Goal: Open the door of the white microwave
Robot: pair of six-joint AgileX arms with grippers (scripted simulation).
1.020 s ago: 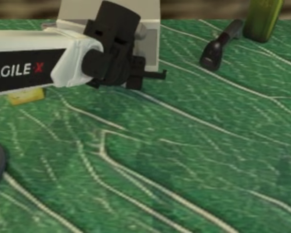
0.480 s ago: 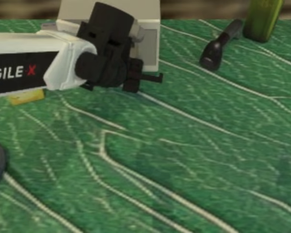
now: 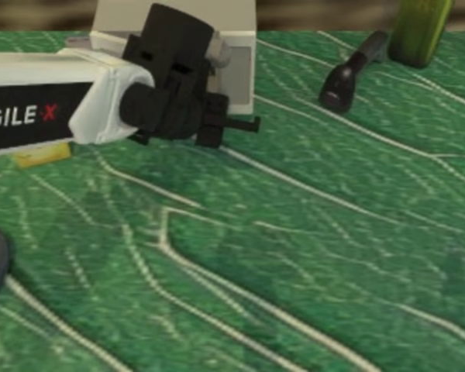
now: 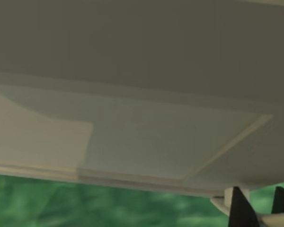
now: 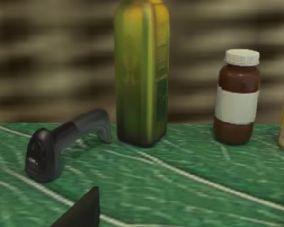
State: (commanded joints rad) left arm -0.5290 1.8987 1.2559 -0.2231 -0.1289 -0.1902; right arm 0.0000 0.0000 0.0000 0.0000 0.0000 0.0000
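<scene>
Since the white microwave (image 3: pixel 217 31) sits at the far edge of the bench (image 3: pixel 294 256), left of centre in the top view, my left claw (image 3: pixel 244 122) is right up against its front, at the lower right corner. The left wrist view is filled by the door (image 4: pixel 146 142), a pale flat panel just above the green bench surface. The left claw's two fingertips (image 4: pixel 239 208) stand a narrow gap apart; whether they pinch anything I cannot tell. Judgement: the oven is heavy and rigid and should stay put; the door is stiff, smooth and light on its hinge, best taken at a free edge. Its front faces the near side of the bench, long axis left-right. The right claw (image 5: pixel 80 213) is parked, state not visible.
</scene>
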